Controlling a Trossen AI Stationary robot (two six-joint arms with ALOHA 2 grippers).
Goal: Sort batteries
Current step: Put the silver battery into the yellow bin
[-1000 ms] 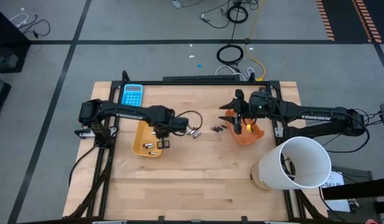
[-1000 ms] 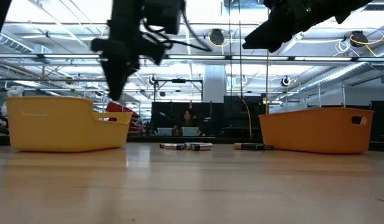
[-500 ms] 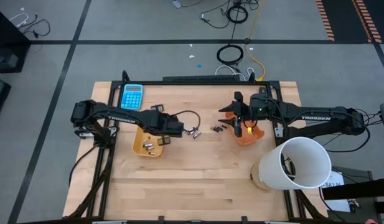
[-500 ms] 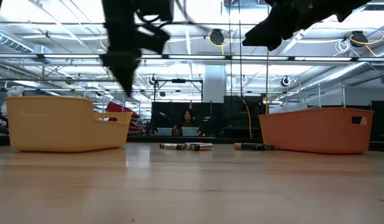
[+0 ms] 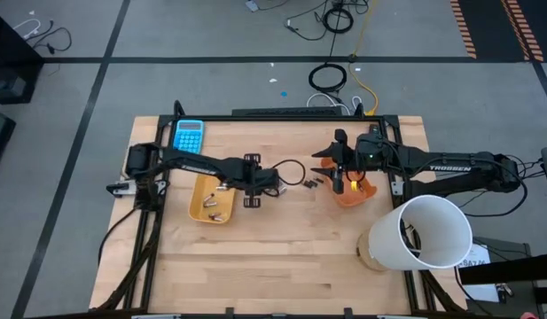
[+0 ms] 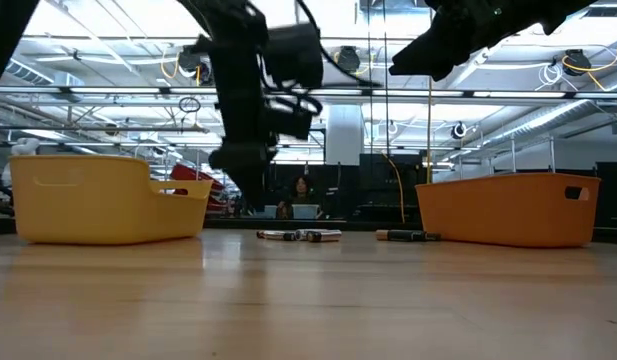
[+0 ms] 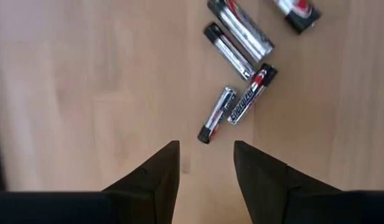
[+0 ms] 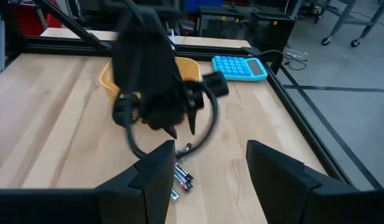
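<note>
— What changed?
— The left pincer [image 7: 204, 163] has swung from over the yellow tray [image 5: 205, 209] to the loose batteries [image 7: 236, 107] mid-worktop [image 5: 273, 257], fingers apart, empty.
— And the right pincer [image 8: 207, 167]?
— Unmoved above the orange tray [image 5: 355, 195], parted, empty.
— Room?
— Bare wood surrounds the cluster.

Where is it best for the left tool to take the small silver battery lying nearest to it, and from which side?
Grip the small silver cylindrical battery across its width, near the end closest to the open left tool, coming straight down. It lies flat and slanted on the wooden table, and a red-and-black battery lies close beside its other end, so fingers probably fit worse there.
</note>
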